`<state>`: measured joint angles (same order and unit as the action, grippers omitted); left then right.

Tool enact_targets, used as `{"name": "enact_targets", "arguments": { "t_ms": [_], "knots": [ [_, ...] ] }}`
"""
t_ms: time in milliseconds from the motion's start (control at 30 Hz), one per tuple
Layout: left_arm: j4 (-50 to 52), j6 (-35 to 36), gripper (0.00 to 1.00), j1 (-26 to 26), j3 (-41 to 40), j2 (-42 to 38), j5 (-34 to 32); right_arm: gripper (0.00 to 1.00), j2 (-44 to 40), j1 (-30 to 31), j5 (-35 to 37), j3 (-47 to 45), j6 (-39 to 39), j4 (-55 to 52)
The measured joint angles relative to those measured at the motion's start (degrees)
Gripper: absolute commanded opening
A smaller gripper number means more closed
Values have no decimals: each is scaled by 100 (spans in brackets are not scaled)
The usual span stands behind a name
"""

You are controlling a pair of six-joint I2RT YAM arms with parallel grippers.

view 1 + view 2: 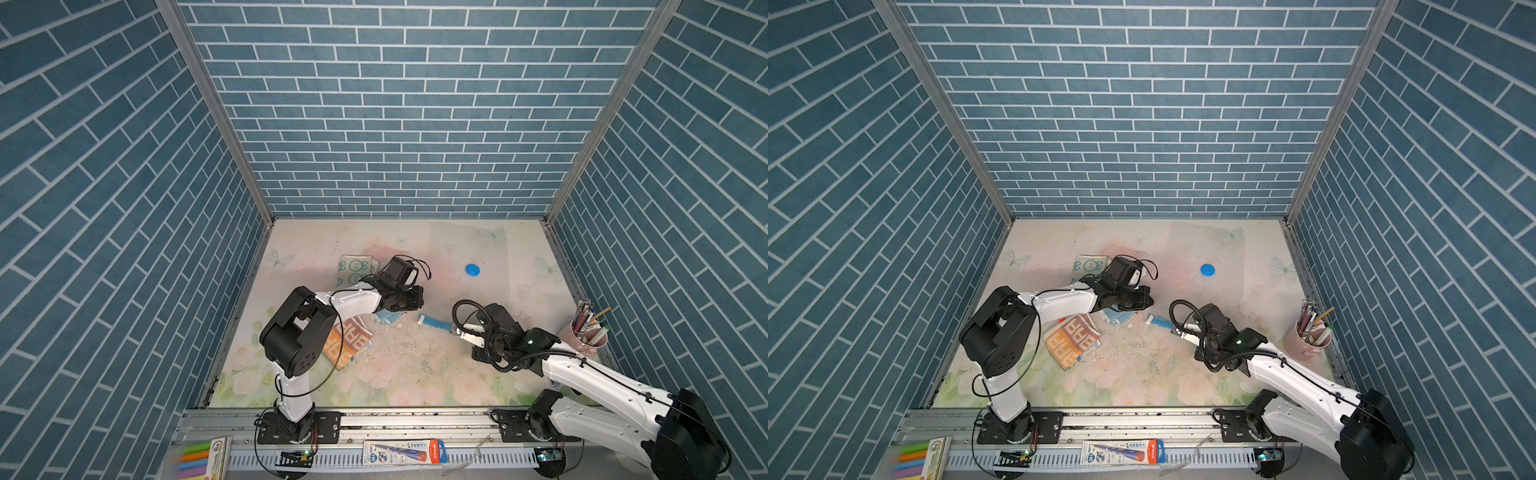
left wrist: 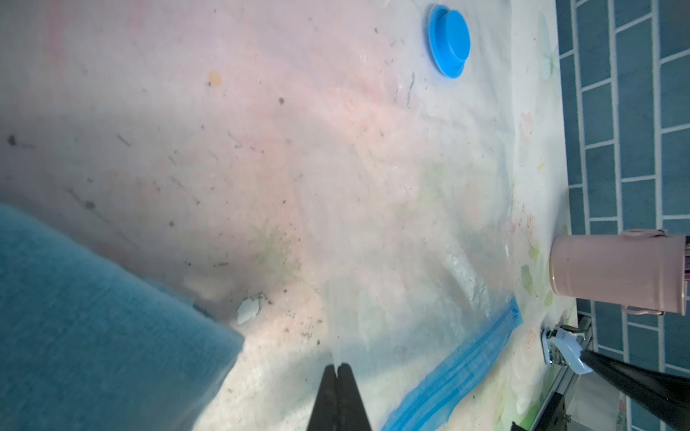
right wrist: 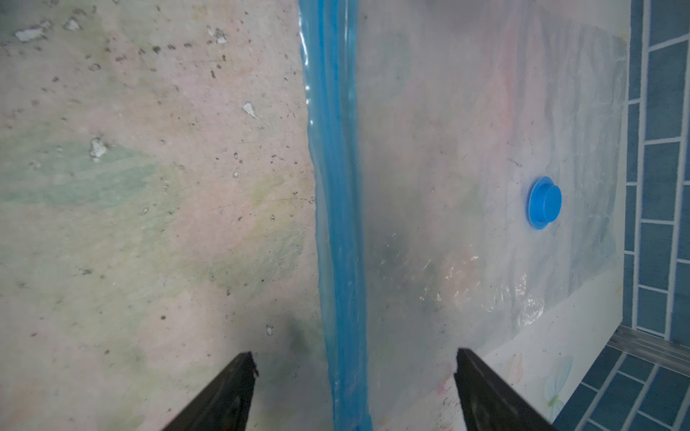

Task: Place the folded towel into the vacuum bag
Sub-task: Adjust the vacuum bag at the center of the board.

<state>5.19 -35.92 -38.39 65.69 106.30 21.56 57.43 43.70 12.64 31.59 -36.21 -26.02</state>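
Note:
The clear vacuum bag lies flat on the flowered table, with its round blue valve cap on top and its blue zip strip at the near end. In the left wrist view my left gripper is shut, pinching a fold of the bag's clear film beside the zip strip. My right gripper is open, its jaws standing on either side of the zip strip. A folded blue towel lies under the left wrist and shows close by.
A folded orange-brown patterned towel lies under the left arm. A pale towel with rabbit faces lies behind that arm. A pink cup of pens stands at the right wall. Crumbs litter the table's middle.

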Motion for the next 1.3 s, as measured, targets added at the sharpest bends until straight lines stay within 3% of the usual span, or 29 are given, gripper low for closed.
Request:
{"name": "enact_targets", "arguments": {
  "t_ms": [233, 767, 1067, 1300],
  "knots": [
    [155, 133, 0, 125, 573, 236, 13, 83, -85, -28, 120, 9, 195, 201],
    [382, 188, 0, 260, 929, 470, 9, 85, -431, -398, 264, -15, 815, 890],
    [393, 188, 0, 278, 942, 472, 15, 85, -249, -424, -216, -11, 688, 654],
    [466, 291, 37, 289, 942, 452, -4, 85, 210, -424, -411, -2, 483, 455]
  ]
}}
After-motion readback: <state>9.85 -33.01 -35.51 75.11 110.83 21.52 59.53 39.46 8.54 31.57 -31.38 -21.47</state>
